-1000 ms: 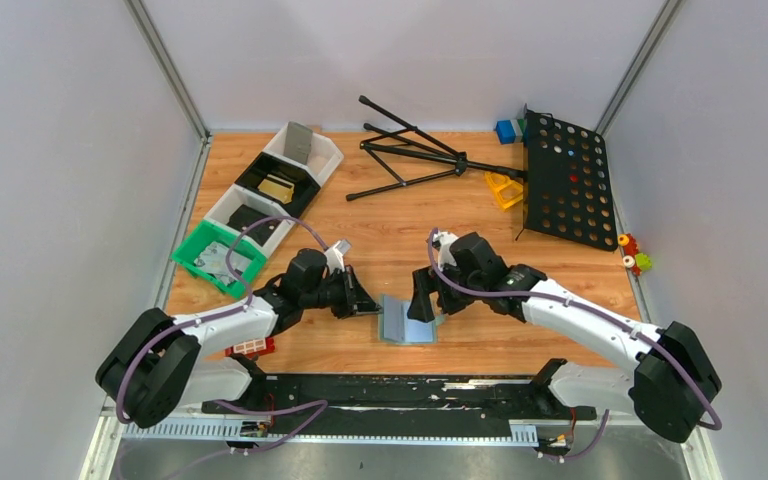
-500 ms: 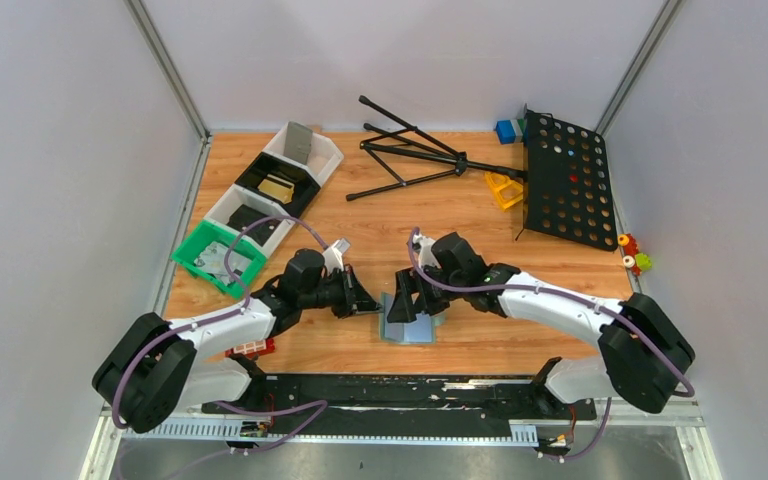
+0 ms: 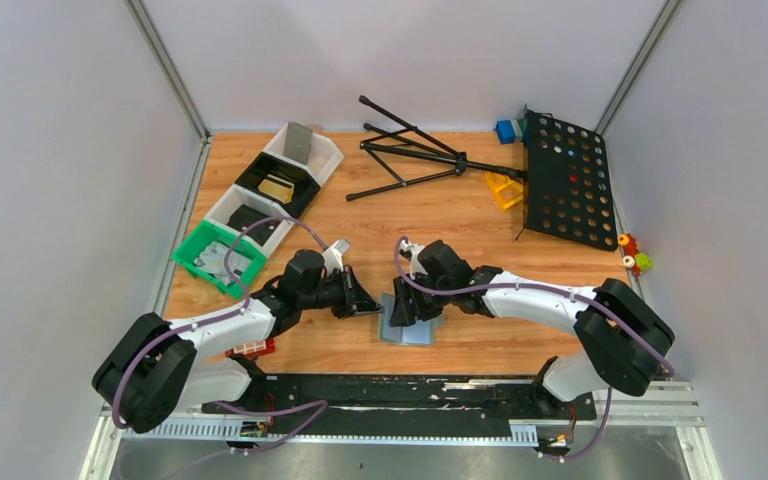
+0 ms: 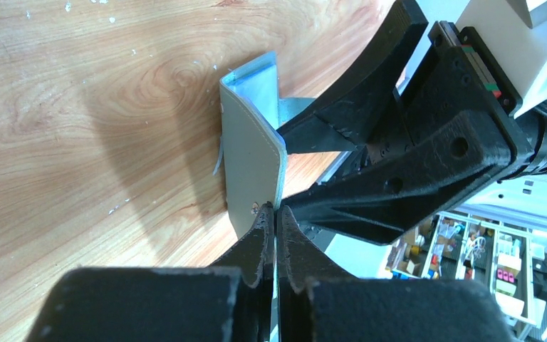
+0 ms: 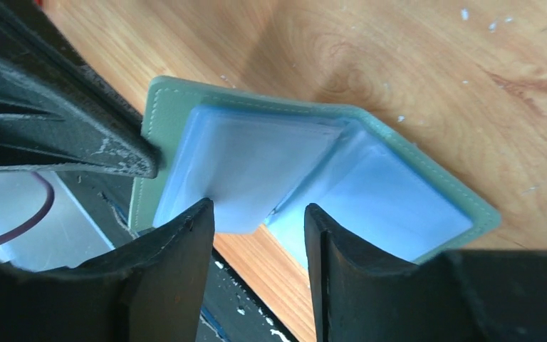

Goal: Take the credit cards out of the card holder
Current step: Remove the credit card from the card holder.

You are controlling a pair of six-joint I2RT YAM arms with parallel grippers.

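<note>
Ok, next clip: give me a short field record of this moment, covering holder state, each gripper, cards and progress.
card holder: open on the table, one cover raised off the wood
left gripper: shut on the raised cover's edge
right gripper: open, its fingers straddling the pale sleeves
credit cards: none visible in either wrist view; sleeve contents cannot be told
progress: no card seen out of the holder yet
</note>
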